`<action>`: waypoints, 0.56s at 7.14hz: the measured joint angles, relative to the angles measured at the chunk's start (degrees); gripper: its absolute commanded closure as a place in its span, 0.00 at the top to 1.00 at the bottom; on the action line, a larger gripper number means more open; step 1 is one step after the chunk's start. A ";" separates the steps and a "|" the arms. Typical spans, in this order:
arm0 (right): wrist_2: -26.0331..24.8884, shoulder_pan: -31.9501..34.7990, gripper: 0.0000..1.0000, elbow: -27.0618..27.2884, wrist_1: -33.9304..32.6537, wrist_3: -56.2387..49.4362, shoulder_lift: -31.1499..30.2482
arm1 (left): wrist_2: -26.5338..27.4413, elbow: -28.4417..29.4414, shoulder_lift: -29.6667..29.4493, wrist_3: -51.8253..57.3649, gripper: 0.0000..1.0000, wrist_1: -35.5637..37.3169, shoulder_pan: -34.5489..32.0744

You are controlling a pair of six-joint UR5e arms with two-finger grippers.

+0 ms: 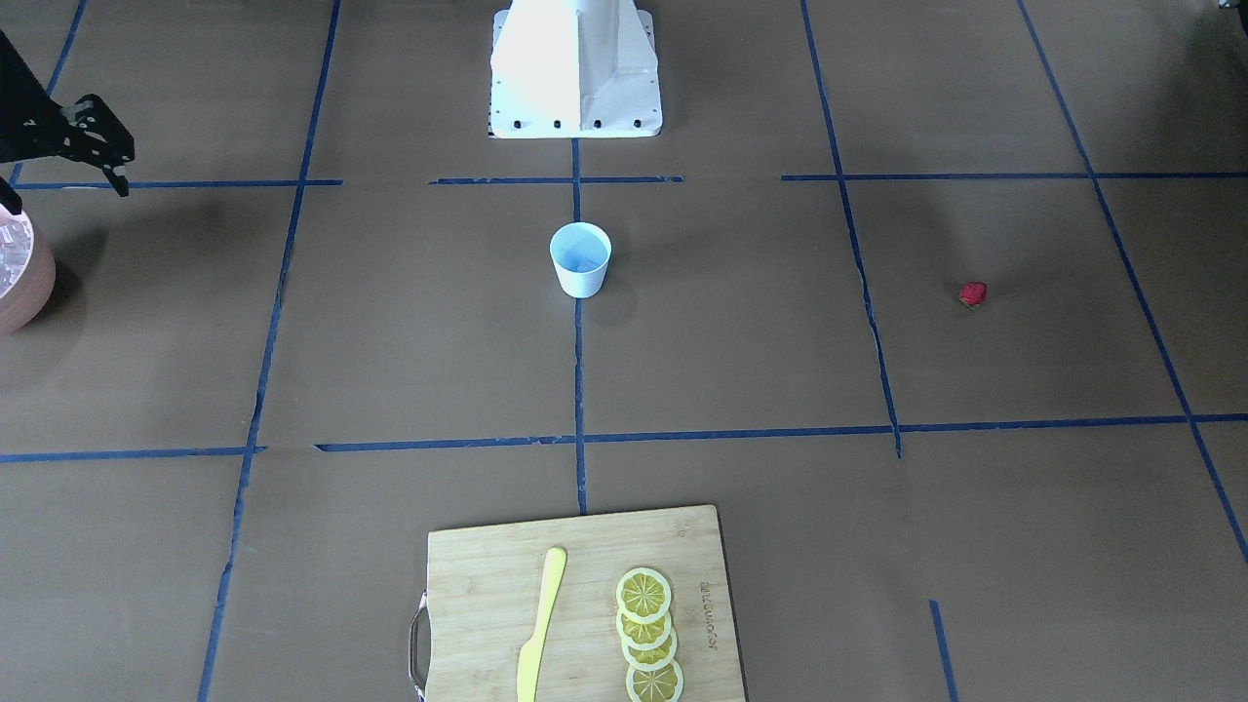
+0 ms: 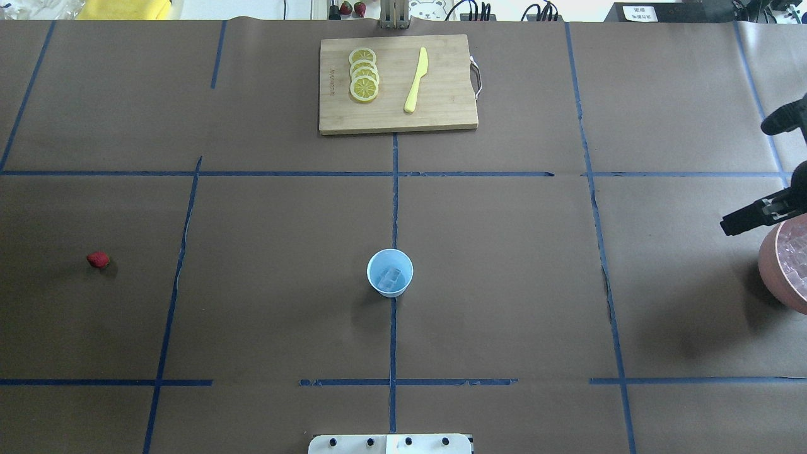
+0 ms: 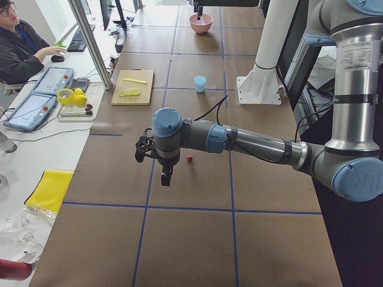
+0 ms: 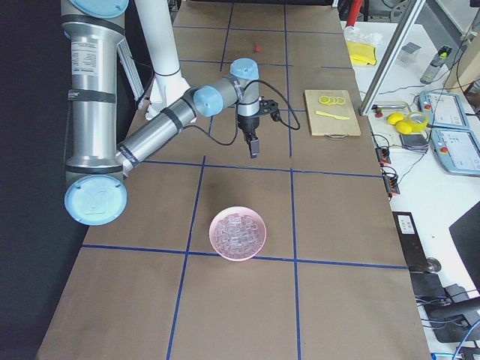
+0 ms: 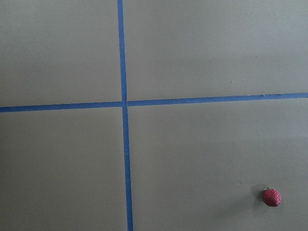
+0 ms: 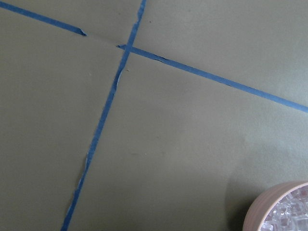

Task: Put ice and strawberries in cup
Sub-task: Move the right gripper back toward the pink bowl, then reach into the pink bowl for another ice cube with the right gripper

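The small light blue cup [image 2: 390,272] stands upright at the table's middle, with clear ice cubes [image 2: 391,278] in it; it also shows in the front view [image 1: 580,258]. One red strawberry [image 2: 98,260] lies alone on the left side and shows in the left wrist view [image 5: 271,197]. My left gripper [image 3: 164,178] hangs above the table near the strawberry [image 3: 190,159]; it is open. My right gripper [image 2: 726,227] hovers by the pinkish-brown bowl [image 2: 772,265] of ice, its fingers apart and empty, as in the exterior right view [image 4: 253,152].
A wooden cutting board [image 2: 441,116] with lemon slices [image 2: 364,82] and a yellow knife [image 2: 416,81] lies at the far side. The robot base [image 1: 575,68] is behind the cup. Blue tape lines cross the brown table cover.
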 measured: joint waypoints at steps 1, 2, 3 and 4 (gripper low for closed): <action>2.00 2.14 1.00 -2.52 8.58 -2.08 -5.66 | 0.00 -0.03 0.00 0.00 1.00 -0.04 0.01; 4.42 5.09 1.00 -6.48 16.36 -4.70 -9.76 | 0.00 -0.09 0.03 0.00 1.00 -0.06 0.02; 6.51 8.36 0.99 -11.01 21.91 -8.00 -11.93 | -0.03 -0.13 0.04 0.00 1.00 -0.07 0.05; 7.54 10.63 0.99 -14.57 24.55 -10.80 -12.73 | -0.04 -0.15 0.02 0.00 1.00 -0.07 0.06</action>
